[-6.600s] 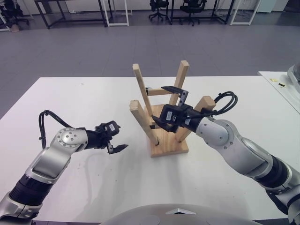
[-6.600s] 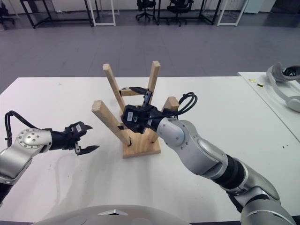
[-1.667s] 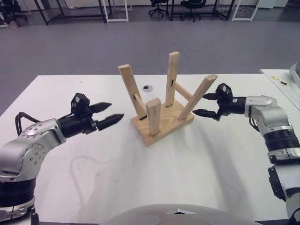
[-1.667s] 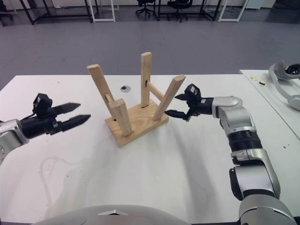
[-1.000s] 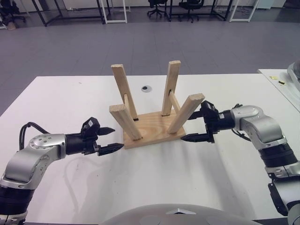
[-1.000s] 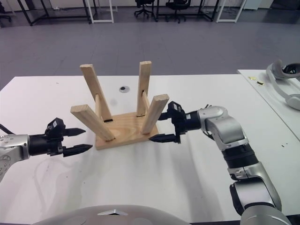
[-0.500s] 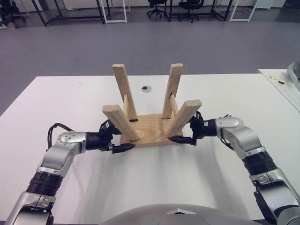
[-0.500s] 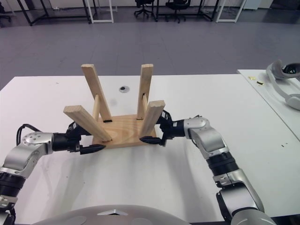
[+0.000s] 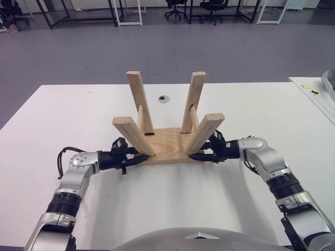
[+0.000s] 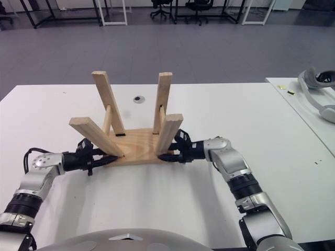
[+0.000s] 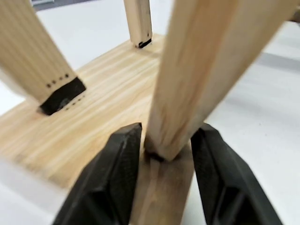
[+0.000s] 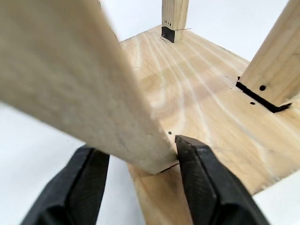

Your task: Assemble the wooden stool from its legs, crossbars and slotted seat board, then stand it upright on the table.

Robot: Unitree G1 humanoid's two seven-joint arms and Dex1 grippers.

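Observation:
The wooden stool (image 9: pixel 167 142) lies upside down on the white table, seat board flat and its legs splayed upward. My left gripper (image 9: pixel 137 157) sits low at the foot of the near left leg (image 9: pixel 131 133). In the left wrist view its black fingers (image 11: pixel 119 159) press that leg from both sides where it enters the board. My right gripper (image 9: pixel 194 155) is at the foot of the near right leg (image 9: pixel 205 130). The right wrist view has its fingers (image 12: pixel 197 173) hugging that leg's base. Two far legs (image 9: pixel 138 99) stand behind.
A small dark round grommet (image 9: pixel 164 98) sits in the tabletop behind the stool. A second table at the right carries a white headset (image 10: pixel 319 94). Bare tabletop lies on both sides and in front of the stool.
My left gripper has moved slightly inward and my right gripper has come down from above the stool to the near legs, and their fingers have come in against the leg bases. The stool itself has been turned and shifted a little to the left.

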